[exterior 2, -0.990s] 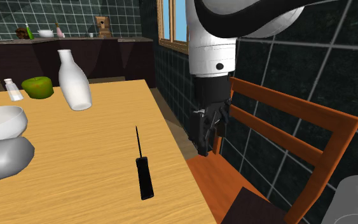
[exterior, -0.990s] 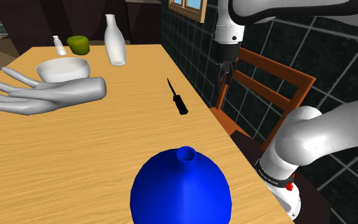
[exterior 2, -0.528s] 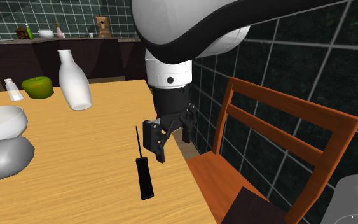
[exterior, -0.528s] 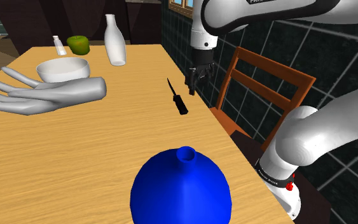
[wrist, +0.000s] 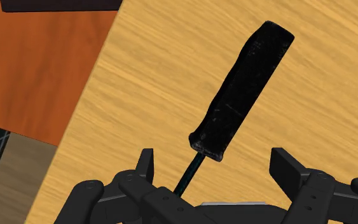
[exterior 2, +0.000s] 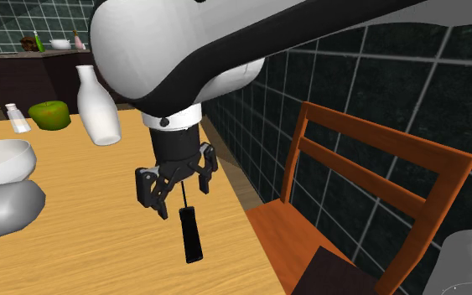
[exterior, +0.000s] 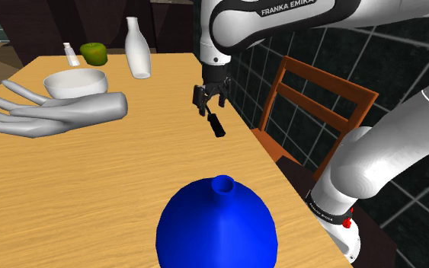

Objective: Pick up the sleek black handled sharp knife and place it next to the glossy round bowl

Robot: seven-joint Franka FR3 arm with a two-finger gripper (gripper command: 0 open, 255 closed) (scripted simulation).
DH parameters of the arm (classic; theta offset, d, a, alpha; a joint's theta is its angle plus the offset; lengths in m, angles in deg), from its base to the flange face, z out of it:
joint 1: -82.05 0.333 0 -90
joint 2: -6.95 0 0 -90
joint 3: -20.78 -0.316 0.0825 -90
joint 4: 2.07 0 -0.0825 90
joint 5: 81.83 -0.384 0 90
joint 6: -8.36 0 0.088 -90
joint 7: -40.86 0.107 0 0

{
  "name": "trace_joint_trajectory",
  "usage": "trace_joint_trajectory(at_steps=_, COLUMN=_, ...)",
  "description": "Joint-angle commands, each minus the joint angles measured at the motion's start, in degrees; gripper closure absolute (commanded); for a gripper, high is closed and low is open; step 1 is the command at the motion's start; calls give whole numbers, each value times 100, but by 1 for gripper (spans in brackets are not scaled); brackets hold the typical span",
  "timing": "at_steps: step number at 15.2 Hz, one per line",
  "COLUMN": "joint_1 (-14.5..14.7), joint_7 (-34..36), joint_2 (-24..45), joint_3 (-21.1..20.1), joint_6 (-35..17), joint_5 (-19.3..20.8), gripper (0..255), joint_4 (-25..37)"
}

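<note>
Knife flat on wooden table, jaws spread open just above its blade

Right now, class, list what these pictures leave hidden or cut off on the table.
Knife blade: second exterior view, partly behind the end effector; wrist view, its tip runs under the end effector's body.
White bowl: second exterior view, cut by the left edge.
Blue vase: shoulder view, base cut by the bottom edge.
</note>
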Motion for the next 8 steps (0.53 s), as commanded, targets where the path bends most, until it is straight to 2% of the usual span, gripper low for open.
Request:
trace_joint_trajectory(at_steps=1, joint_1=3, joint_7=29, joint_2=56, joint_3=-25, joint_6=-173, joint_5=3, gripper=0, joint_4=-97)
trace_joint_trajectory(at_steps=5, joint_1=9, joint_7=32, joint_2=125, joint_3=-48, joint_6=-490, joint_5=-2, gripper=0, joint_4=-346)
trace_joint_trajectory(at_steps=8, joint_1=10, joint_7=33, joint_2=136, joint_3=-51, joint_6=-537, joint_5=-2, gripper=0, joint_4=-380)
